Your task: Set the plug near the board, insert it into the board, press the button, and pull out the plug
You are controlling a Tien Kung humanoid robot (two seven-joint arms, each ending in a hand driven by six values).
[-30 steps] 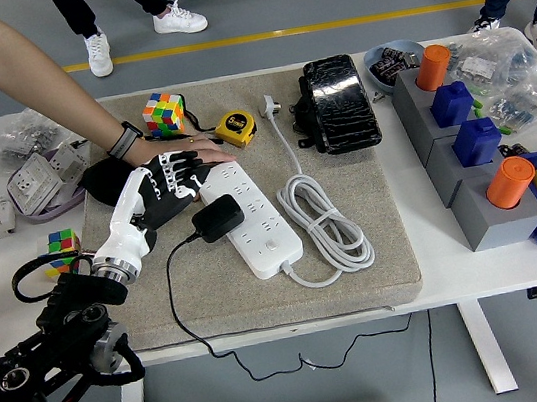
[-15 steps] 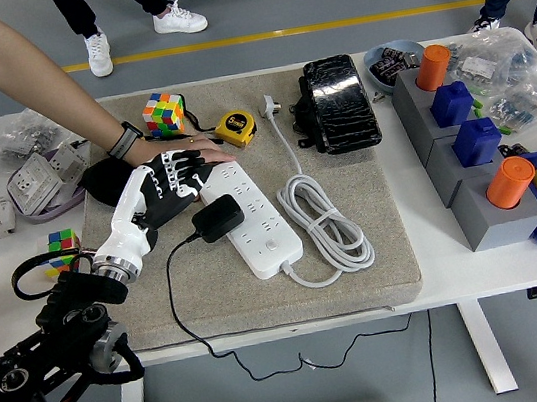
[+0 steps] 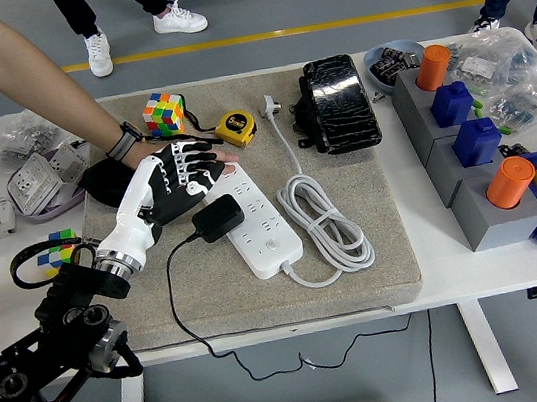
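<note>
The plug (image 3: 217, 217) sits in the board (image 3: 256, 215), just below the left hand (image 3: 179, 179); fingers partly closed, holding nothing.

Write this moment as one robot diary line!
black plug: in white power strip | left hand: partly open, above strip's far end | person's hand: on strip

The robot's left hand (image 3: 176, 179) is hovering partly open, fingers side by side, over the power strip's (image 3: 256, 221) far end, overlapping a person's hand (image 3: 203, 153).
</note>
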